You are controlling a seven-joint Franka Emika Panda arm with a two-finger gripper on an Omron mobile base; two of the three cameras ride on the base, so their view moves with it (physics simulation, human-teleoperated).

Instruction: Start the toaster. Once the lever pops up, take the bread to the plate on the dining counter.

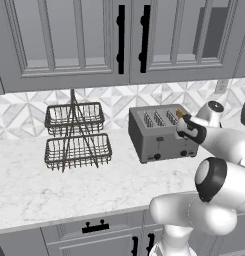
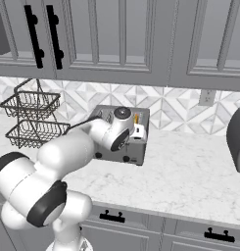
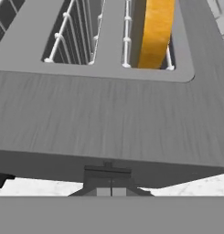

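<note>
The dark grey toaster (image 1: pixel 156 134) (image 2: pixel 116 156) (image 3: pixel 109 114) stands on the marble worktop against the tiled wall. An orange slice of bread (image 1: pixel 180 114) (image 2: pixel 136 118) (image 3: pixel 155 32) sits upright in its rightmost slot. My gripper (image 1: pixel 179 129) (image 2: pixel 139 138) (image 3: pixel 111 191) is shut and empty. It points down at the toaster's front, just short of the bread. In the hand view its tips meet a small dark lever tab (image 3: pixel 107 173) on the toaster's front face. The plate and the dining counter are out of view.
A two-tier black wire basket (image 1: pixel 76 135) (image 2: pixel 31 117) stands left of the toaster. Grey wall cabinets (image 1: pixel 119 40) hang above. A dark appliance (image 2: pixel 236 139) sits at the far right, below a wall outlet (image 2: pixel 206 97). Bare worktop (image 2: pixel 190 171) lies in front.
</note>
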